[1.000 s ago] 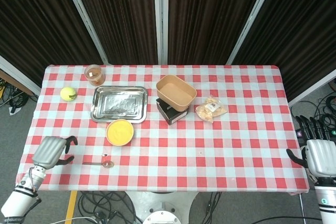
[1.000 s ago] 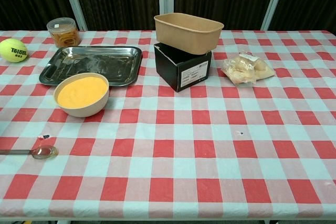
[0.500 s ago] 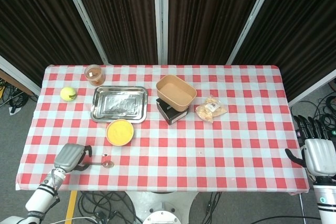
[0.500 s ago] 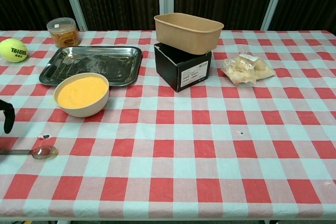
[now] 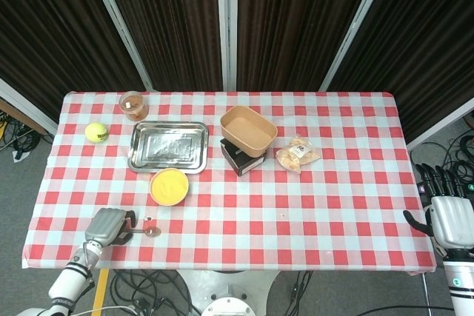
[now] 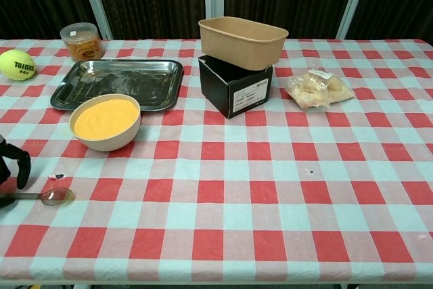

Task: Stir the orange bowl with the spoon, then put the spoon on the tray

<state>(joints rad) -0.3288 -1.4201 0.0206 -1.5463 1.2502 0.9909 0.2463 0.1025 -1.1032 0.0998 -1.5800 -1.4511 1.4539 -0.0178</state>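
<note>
Showing one spoon (image 5: 146, 232), one orange bowl (image 5: 169, 186), one tray (image 5: 168, 146)

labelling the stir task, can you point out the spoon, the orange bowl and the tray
spoon (image 6: 56, 196), chest view, on its bowl end.
orange bowl (image 6: 106, 119), chest view, on the orange filling.
tray (image 5: 168, 145), head view, on its bare floor.
</note>
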